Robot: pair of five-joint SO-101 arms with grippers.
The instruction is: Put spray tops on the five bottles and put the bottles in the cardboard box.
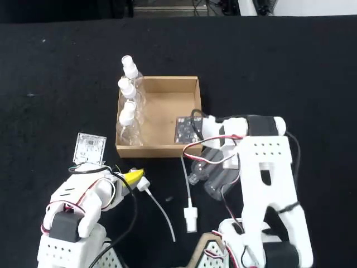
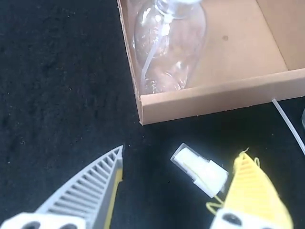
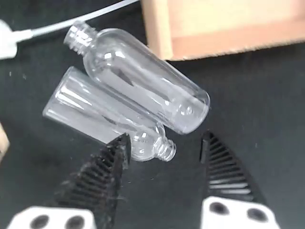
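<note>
The cardboard box [image 1: 167, 106] stands mid-table with three capped bottles [image 1: 128, 114] along its left wall; one of them [image 2: 169, 43] also appears in the left wrist view. Two bare clear bottles [image 1: 207, 170] lie side by side just outside the box's near right corner. My right gripper [image 3: 166, 138] hangs open over them, its black fingers straddling the neck of the nearer bottle [image 3: 100, 119], while the other bottle [image 3: 138, 81] lies beyond. My left gripper [image 2: 181, 157] is open around a white spray top [image 2: 200, 171], which lies beside the yellow finger [image 2: 252, 191].
A second spray top [image 1: 191, 219] lies on the black cloth at the near middle, its long tube [image 1: 185, 178] running toward the box. The first top's tube [image 1: 162, 215] trails toward the near edge. The right half of the box floor [image 1: 173, 109] is bare.
</note>
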